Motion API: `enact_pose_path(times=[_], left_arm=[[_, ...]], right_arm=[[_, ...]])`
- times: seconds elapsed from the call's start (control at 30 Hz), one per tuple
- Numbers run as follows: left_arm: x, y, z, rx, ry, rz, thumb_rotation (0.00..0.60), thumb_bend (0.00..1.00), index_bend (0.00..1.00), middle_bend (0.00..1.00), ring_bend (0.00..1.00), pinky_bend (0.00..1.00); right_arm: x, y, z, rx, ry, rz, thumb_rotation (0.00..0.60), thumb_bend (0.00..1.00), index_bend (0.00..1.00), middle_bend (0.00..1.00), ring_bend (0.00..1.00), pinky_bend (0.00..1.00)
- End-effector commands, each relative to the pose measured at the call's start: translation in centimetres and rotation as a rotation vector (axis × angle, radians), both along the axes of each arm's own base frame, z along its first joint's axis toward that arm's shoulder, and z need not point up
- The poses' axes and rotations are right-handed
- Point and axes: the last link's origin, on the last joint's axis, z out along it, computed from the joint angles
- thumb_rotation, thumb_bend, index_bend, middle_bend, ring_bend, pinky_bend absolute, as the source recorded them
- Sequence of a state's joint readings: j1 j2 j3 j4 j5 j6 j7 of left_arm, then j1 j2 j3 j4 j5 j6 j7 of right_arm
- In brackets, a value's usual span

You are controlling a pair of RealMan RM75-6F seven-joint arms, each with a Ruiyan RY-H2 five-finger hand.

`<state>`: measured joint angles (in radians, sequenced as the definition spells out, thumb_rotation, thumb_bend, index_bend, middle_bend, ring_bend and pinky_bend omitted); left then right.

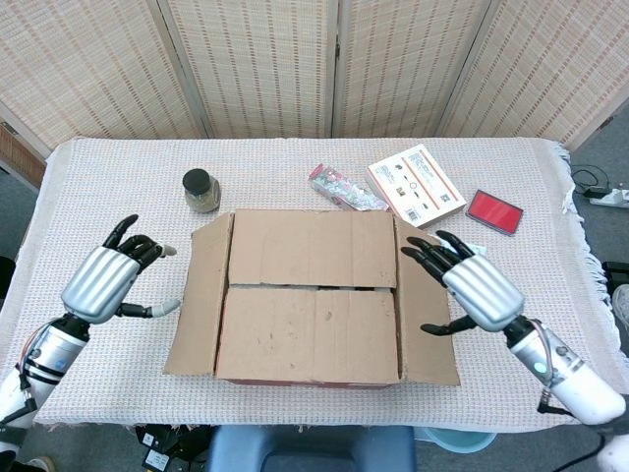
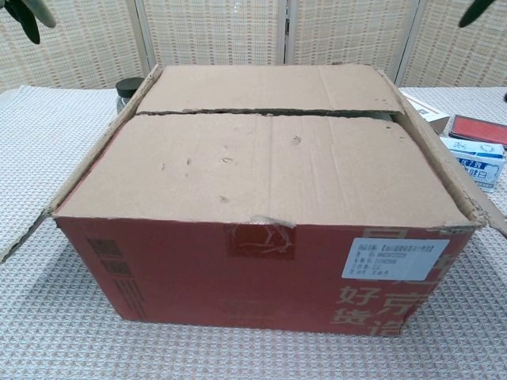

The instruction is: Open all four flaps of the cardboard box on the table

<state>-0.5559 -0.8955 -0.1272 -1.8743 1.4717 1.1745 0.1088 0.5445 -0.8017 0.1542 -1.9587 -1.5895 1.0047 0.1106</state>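
Cardboard box [image 1: 313, 305] sits between both hands' spread fingers [image 1: 428, 258].

Cardboard box [image 1: 313, 305]: matt brown corrugated board, scuffed and creased on the flaps; front wall printed red, with a white paper label [image 2: 394, 259].
Table [image 1: 98, 177]: covered in pale woven cloth, coarse waffle texture.
Left hand [image 1: 103, 280], right hand [image 1: 472, 290]: brushed silver metal backs, black plastic fingers.
Jar [image 1: 200, 190]: clear glass, dark lid.
Red case [image 1: 493, 211]: glossy.

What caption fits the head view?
Both side flaps folded out, cardboard box top still closed, left hand and right hand open alongside.
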Motion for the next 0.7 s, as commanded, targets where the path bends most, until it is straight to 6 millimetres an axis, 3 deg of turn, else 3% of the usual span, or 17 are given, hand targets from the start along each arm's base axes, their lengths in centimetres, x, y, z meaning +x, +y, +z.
enact_pose_path(times=[0.03,0.27,0.7], left_arm=[[-0.6,0.0,-0.1,0.006,0.005,0.021,0.137,0.18,0.29,0.38,0.28,0.0],[-1.7,-0.3,0.0,0.011,-0.027,0.072,0.153,0.19,0.29,0.38,0.28,0.0],[-2.8,-1.5,0.0,0.02,-0.043,0.09,0.169,0.19,0.29,0.38,0.28,0.0]], right_arm=[[1.5,-1.2,-1.4,0.021,-0.001,0.019,0.476,0.14,0.0,0.04,0.15,0.01],[3.3,-3.3,-3.6,0.028,0.017,0.042,0.521,0.14,0.0,0.04,0.15,0.01],[5.3,-5.8,-6.9,0.0,0.07,0.081,0.525,0.14,0.0,0.04,0.16,0.01]])
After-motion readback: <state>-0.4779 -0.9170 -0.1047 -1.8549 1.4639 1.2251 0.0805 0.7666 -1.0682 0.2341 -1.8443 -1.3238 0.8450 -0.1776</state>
